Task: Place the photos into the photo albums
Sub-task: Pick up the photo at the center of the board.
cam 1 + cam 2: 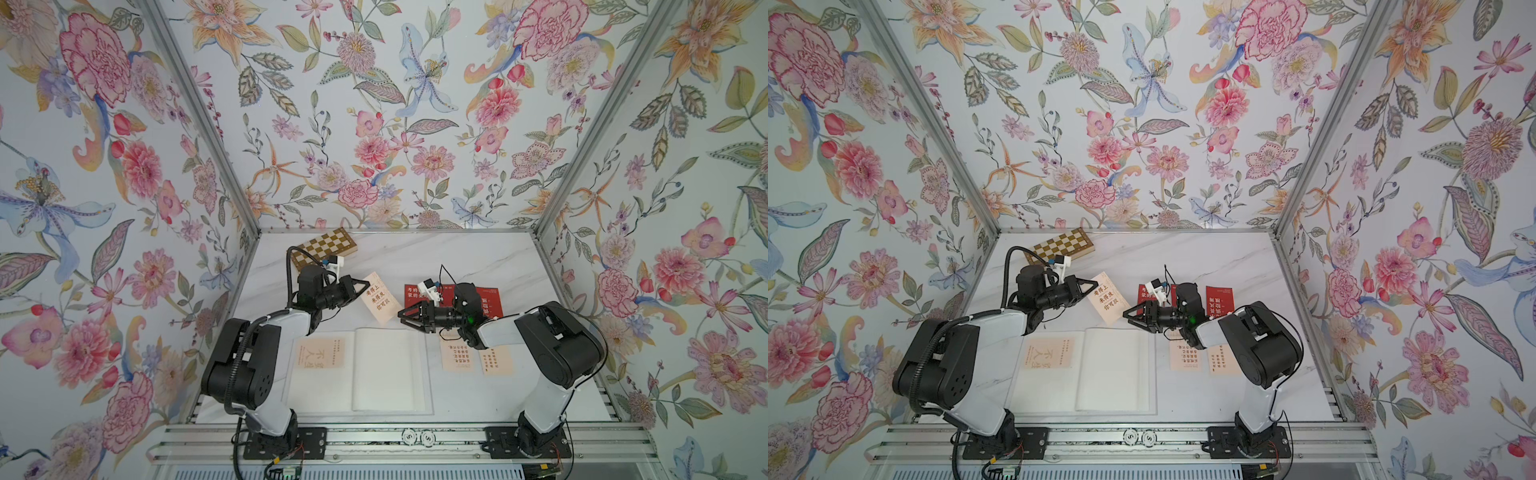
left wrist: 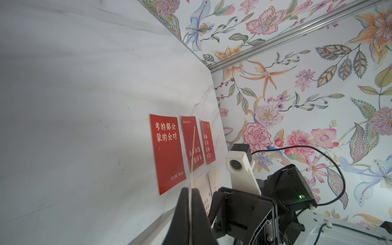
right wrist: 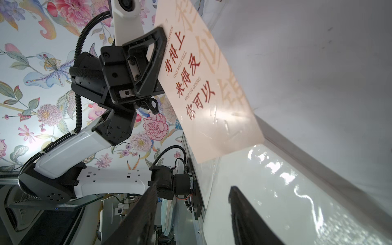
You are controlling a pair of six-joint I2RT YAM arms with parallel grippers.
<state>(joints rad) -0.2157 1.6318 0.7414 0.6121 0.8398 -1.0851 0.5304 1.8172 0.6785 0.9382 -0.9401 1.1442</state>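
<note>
**Left jaws pinch a peach photo above the album's far edge**

The left jaws are closed tight near a corner of a peach photo [image 1: 380, 300] with red print. They hold it tilted in the air, just over the far edge of the open photo album [image 1: 388, 374]. The right jaws stand partly spread and empty, just beside the photo's other side. One cream photo [image 1: 320, 353] sits in the album's left page. Two more cream photos [image 1: 457, 358] lie on the tabletop [image 1: 457, 257] right of the album, with three red photos [image 2: 167, 152] beyond them. A chessboard box [image 1: 324, 248] rests at the far left.
</note>
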